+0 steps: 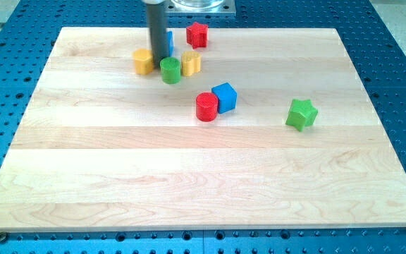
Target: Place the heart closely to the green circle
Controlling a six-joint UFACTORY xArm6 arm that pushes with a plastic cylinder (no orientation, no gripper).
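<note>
The green circle (170,70) stands near the view's top, left of centre. A yellow block that looks like the heart (191,63) touches its right side. Another yellow block (143,61), whose shape is unclear, sits just left of the circle. My tip (159,59) is down on the board between that left yellow block and the green circle, just above and left of the circle. A blue block (170,43) is mostly hidden behind the rod.
A red star (197,34) lies near the board's top edge. A red circle (206,107) and a blue cube (224,97) touch near the middle. A green star (302,114) sits at the right. The wooden board (189,183) rests on a blue perforated table.
</note>
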